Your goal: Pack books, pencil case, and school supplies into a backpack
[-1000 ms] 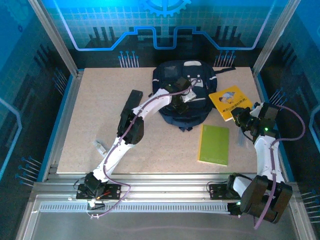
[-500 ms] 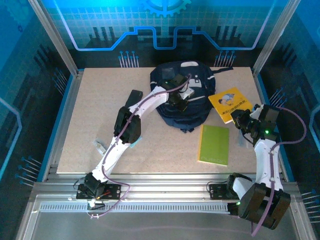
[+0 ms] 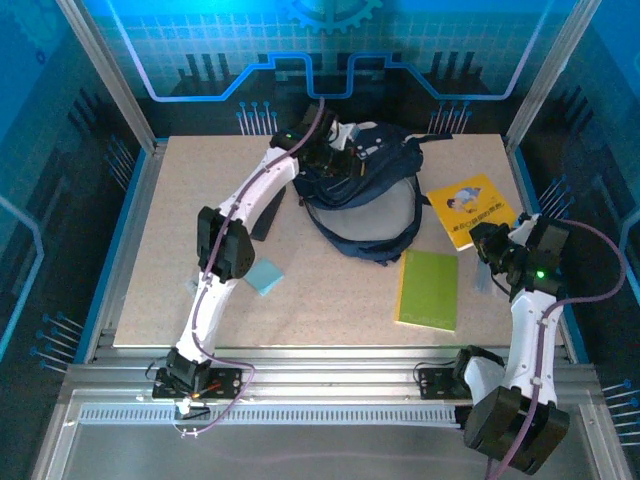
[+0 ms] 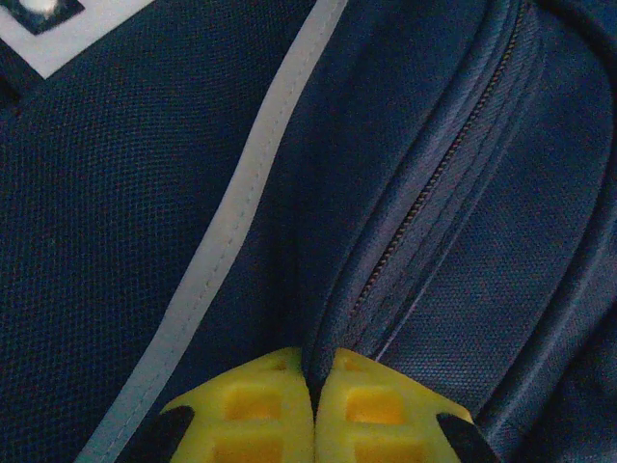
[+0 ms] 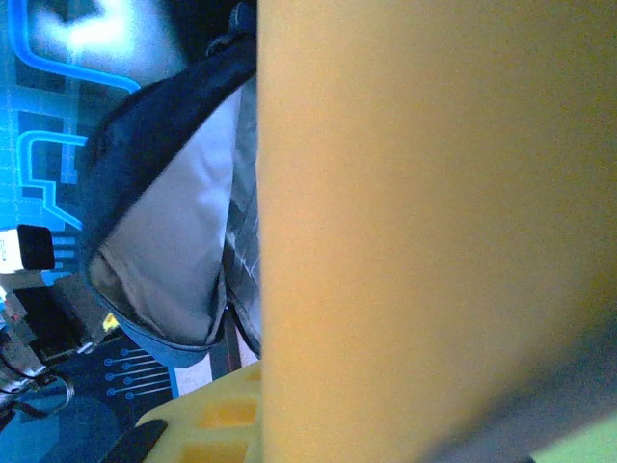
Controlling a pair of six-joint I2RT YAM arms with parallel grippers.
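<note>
The large dark navy fabric backpack (image 3: 372, 205) with white-grey stripes lies at the middle of the bench's (image 3: 190, 200) far edge. Its opened rim loops toward the bench's middle.

The left gripper (image 3: 333, 158) is at the backpack's far left part. In the left wrist view its yellow ribbed pads (image 4: 251, 415) are pressed together, pinching a fold of navy fabric directly beside a zipper line (image 4: 424, 193). A white-grey stripe (image 4: 241, 212) runs to the left of that fold.

The thin orange-yellow book (image 3: 468, 205) with a cartoon cover is near the far right corner, just right of the backpack. The right gripper (image 3: 484, 242) is closed on its near corner. In the right wrist view the cover lies close across the lens, one yellow pad (image 5: 207, 424) shows beside it, and the backpack's light grey lining (image 5: 169, 260) shows beyond.

The thin plain lime-green book (image 3: 428, 290) lies flat toward the near right corner, just beside the backpack's rim.

The long flat black pencil case (image 3: 263, 222) lies left of the backpack, partly hidden by the left arm.

The small light-blue square pad (image 3: 264, 276) lies left of centre, close to the left arm's elbow.
</note>
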